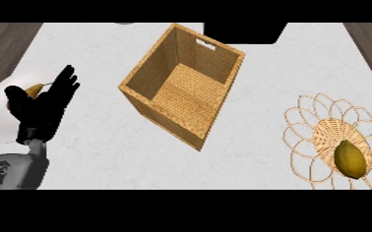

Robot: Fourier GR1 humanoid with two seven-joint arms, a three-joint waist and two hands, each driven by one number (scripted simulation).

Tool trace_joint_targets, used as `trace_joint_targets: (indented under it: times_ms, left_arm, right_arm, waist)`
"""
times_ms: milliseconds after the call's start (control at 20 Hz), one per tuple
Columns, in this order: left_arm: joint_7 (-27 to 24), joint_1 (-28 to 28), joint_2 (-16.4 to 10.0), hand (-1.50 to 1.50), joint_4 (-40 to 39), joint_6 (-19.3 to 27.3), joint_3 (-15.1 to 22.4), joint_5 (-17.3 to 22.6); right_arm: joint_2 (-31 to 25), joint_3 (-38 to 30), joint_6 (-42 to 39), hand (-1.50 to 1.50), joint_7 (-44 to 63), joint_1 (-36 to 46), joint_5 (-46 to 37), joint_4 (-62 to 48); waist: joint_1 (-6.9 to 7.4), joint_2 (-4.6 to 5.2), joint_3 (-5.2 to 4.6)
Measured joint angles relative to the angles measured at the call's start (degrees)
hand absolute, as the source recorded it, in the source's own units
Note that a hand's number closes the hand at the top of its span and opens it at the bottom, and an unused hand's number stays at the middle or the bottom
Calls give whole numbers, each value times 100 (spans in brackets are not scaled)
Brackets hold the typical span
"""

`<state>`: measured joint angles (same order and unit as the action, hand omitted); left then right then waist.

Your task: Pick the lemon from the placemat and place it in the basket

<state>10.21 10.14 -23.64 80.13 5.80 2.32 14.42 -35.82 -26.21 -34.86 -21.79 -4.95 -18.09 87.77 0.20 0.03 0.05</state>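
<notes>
Presently, lemon (pixel 350 158): found on the woven placemat (pixel 325 132), at the view's far right edge, untouched.
Long axis: set nearly up-and-down in the view, tilted slightly.
Left hand (pixel 40 105): noted at the left edge, fingers straight and raised, nothing held; well apart from the lemon, with the basket (pixel 156 61) between.
Right hand: not seen; its side is judged the nearer one.
Open room: bare counter (pixel 247 142) is seen between placemat and basket; the basket's mouth is unobstructed.
</notes>
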Motion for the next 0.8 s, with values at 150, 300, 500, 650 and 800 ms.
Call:
trace_joint_targets:
  times_ms: [150, 300, 500, 650, 800]
  left_arm:
    - [50, 134, 44, 0, -143, -69, -84, -81]
    - [-50, 190, 61, 0, -319, -208, -227, -116]
    - [-39, 93, 140, 0, -240, -266, -282, -214]
    - [76, 134, 194, 0, -164, -270, -368, -292]
    - [125, 139, 205, 0, -146, -392, -494, -369]
  right_arm:
    - [177, 260, 249, -150, -137, 81, -402, -233]
    - [271, 457, 385, -150, -139, 156, -735, -412]
    - [256, 707, 554, -150, -287, 376, -1183, -934]
    - [262, 775, 636, -150, -404, 307, -1413, -1043]
    - [227, 770, 689, -150, -601, 350, -1580, -1249]
  waist:
    - [-10, 1, -2]
    - [-15, 1, -3]
    - [-3, 1, -3]
    - [-16, -2, -3]
    - [-20, -3, -4]
